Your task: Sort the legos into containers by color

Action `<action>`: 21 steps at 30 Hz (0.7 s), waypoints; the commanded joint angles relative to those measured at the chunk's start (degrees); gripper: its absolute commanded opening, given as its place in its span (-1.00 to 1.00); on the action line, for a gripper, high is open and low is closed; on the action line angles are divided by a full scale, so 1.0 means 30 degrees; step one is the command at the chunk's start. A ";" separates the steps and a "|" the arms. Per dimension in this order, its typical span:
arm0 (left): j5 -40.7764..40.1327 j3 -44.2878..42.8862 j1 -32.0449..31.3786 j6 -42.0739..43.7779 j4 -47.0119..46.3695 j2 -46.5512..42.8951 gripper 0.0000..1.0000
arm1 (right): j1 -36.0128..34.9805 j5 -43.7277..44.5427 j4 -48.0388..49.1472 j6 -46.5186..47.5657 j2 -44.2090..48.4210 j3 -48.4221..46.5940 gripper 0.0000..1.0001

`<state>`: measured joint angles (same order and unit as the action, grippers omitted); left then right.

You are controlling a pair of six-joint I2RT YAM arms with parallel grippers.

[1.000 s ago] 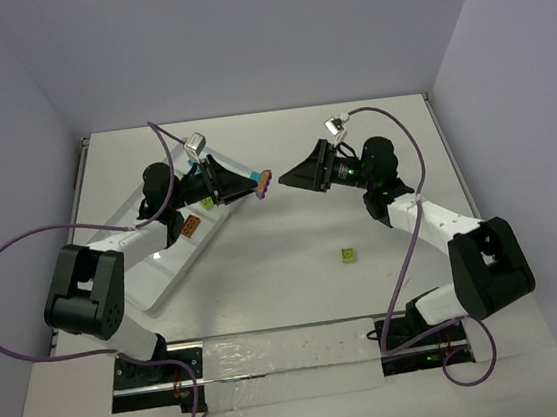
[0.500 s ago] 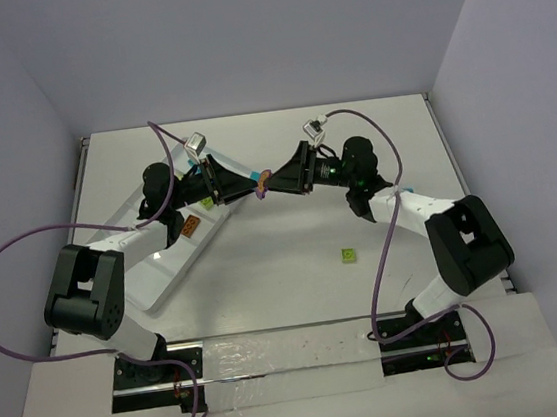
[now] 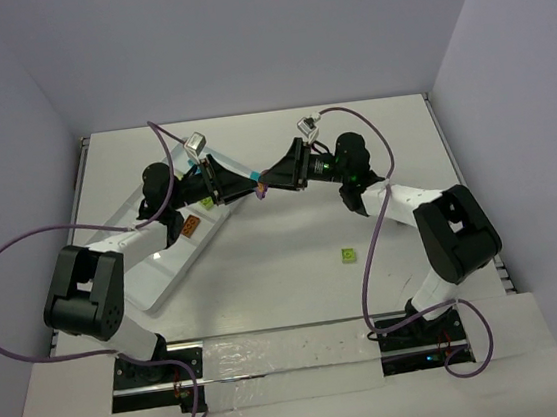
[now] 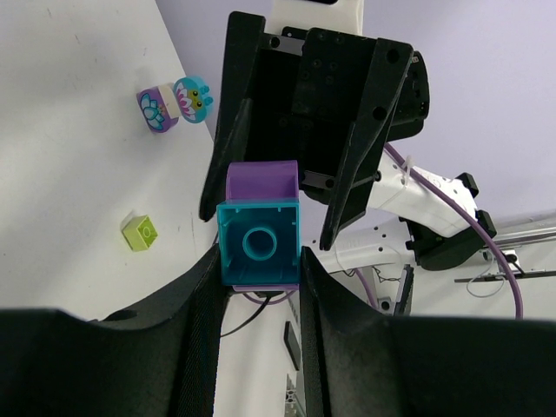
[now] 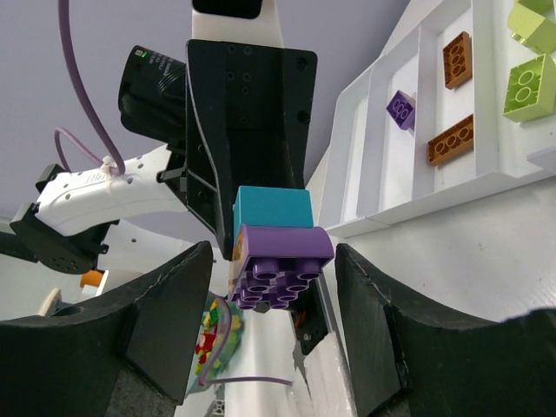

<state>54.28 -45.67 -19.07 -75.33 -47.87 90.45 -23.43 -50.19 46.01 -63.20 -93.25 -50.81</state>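
Left gripper (image 4: 257,265) clenches a teal brick (image 4: 259,239) stuck to a purple brick (image 5: 282,256), aloft over the table's (image 3: 289,298) far middle, right of the tray (image 3: 161,277); right gripper (image 5: 272,261) straddles the purple one, fingers not closed on it

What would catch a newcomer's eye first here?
Above the table, the left gripper clamps a teal brick stuck to a purple brick, which the open right gripper flanks, nose to nose. One lime brick lies alone on the table, away from the tray.
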 commanded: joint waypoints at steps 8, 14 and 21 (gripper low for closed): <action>0.0275 -0.0128 -0.0089 0.0911 -0.0156 -0.1117 -0.99 | -0.0245 0.0144 0.1218 0.0175 -0.0092 -0.0688 -0.21; 0.0156 -0.0128 -0.0059 0.1181 0.0465 -0.1412 -0.99 | -0.0096 0.0411 0.1042 0.0413 0.0234 0.0005 -1.00; -0.0298 -0.0136 0.0601 0.2467 0.2379 -0.2580 -1.00 | 0.0854 0.0695 -0.0348 0.1521 0.0669 0.1429 -1.00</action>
<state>54.25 -45.37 -19.02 -69.78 -41.69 87.18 -23.19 -49.89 47.31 -64.20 -92.99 -48.75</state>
